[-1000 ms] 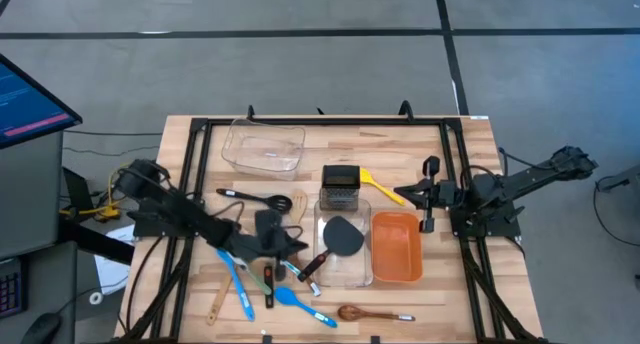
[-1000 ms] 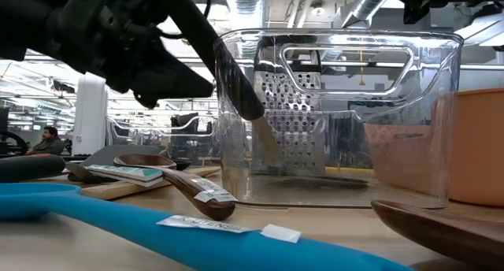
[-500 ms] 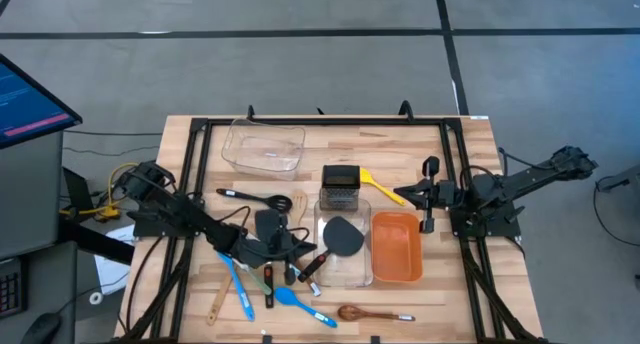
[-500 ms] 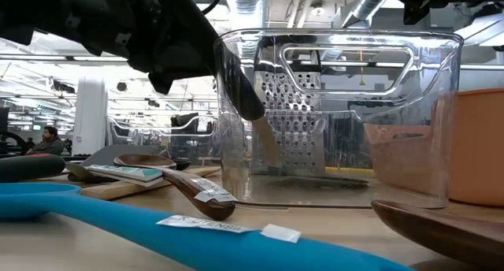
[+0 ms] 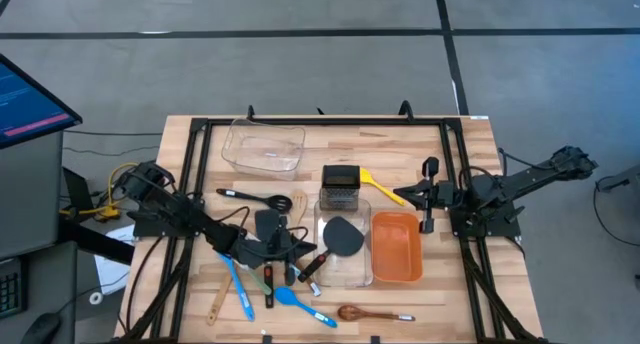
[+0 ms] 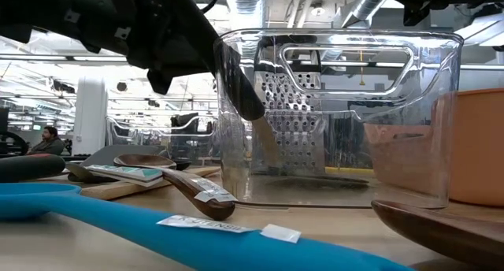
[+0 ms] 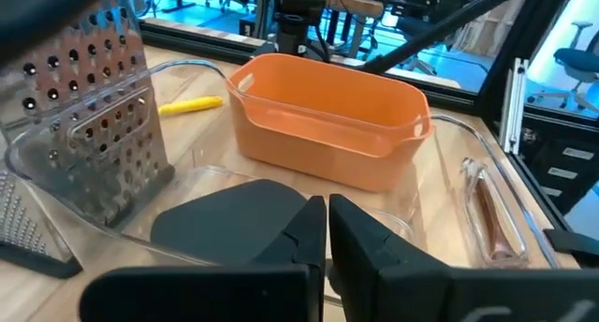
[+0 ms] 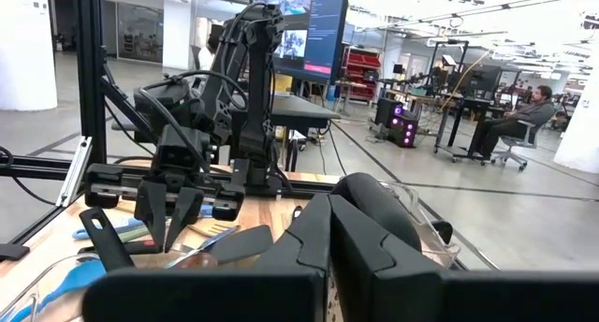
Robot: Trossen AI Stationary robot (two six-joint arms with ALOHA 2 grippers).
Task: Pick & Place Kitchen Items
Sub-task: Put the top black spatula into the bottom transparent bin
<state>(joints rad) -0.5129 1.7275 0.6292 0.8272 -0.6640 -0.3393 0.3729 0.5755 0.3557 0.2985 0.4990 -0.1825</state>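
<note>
My left gripper point(image 5: 296, 252) is shut and empty, just left of a clear container point(image 5: 357, 274) at the table's middle; it also shows in the left wrist view point(image 7: 326, 230). A black turner's head point(image 7: 229, 221) lies inside the container, and its handle point(image 5: 314, 266) leans out over the left rim. A steel box grater point(image 5: 340, 187) stands at the container's far end, with a yellow spatula point(image 5: 386, 190) to its right. Blue spoons point(image 5: 240, 287), wooden spoons point(image 5: 372, 312) and a black slotted spoon point(image 5: 255, 197) lie on the table. My right gripper point(image 5: 406, 192) waits shut near the yellow spatula.
An orange bin point(image 5: 396, 247) stands right of the clear container. A second clear bin point(image 5: 263, 147) stands at the far left. A black spatula point(image 5: 430, 170) lies under my left arm. A black frame point(image 5: 196, 174) runs around the table top.
My left gripper has gone a little toward the table's right edge, closer to the clear container, and has then kept still. The turner and the other utensils have stayed where they were.
</note>
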